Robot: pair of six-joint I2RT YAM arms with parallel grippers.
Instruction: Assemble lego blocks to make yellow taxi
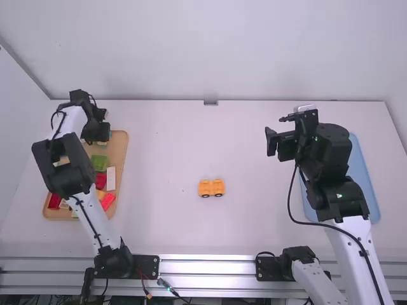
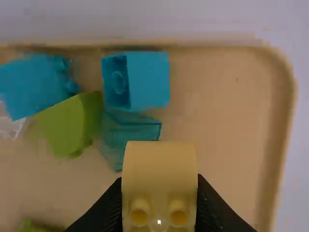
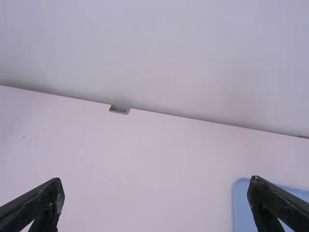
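My left gripper (image 1: 99, 129) is over the far end of the wooden tray (image 1: 121, 148). In the left wrist view the gripper (image 2: 159, 198) is shut on a pale yellow block (image 2: 159, 166), whose two round studs face the bottom edge. A teal translucent block (image 2: 129, 130), a blue block (image 2: 147, 79) and a green block (image 2: 70, 121) lie in the tray beyond it. An orange-yellow toy car with dark wheels (image 1: 211, 187) stands at mid-table. High over the table's right side is my right gripper (image 1: 273, 141), open and holding nothing; in its wrist view the gripper (image 3: 157, 186) has fingers wide apart.
Red (image 1: 100, 181), green (image 1: 99, 162) and white (image 1: 110, 178) blocks lie nearer in the wooden tray, partly under the left arm. A blue tray (image 1: 364, 171) lies at the right, partly behind the right arm.
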